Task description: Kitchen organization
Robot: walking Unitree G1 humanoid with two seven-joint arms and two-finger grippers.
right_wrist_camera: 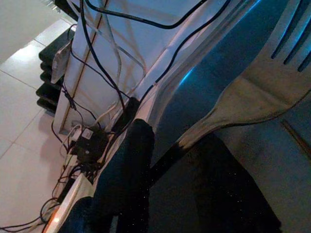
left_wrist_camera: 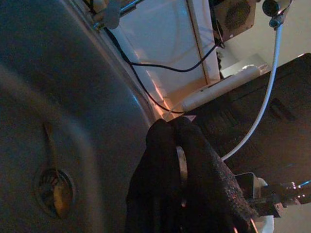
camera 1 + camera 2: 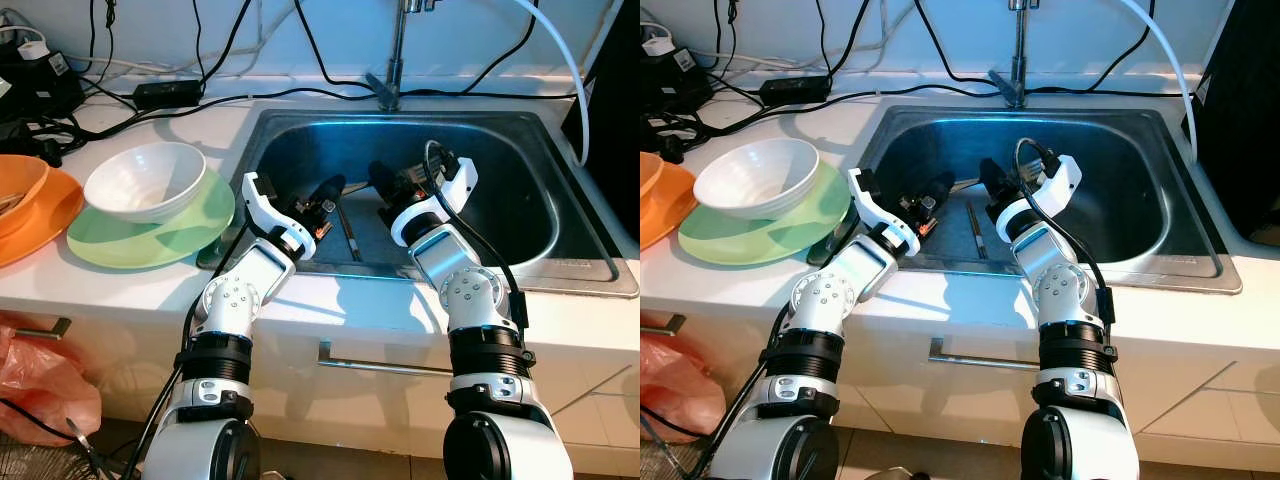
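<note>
Fork [image 1: 257,97] with its handle between the open right gripper [image 3: 385,185] fingers, inside the steel sink [image 3: 560,265]. Left gripper [image 3: 328,192] fingers pressed together on a thin metal piece, what it is unclear. Chopsticks [image 3: 347,230] on sink bottom. White bowl [image 3: 145,180] on green plate [image 3: 150,240] on white counter [image 3: 60,285]. No readable writing.

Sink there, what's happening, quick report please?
Both hands low inside the sink. Right hand open around a fork. Left hand shut, grip unclear. Chopsticks lying on sink floor between them.
</note>
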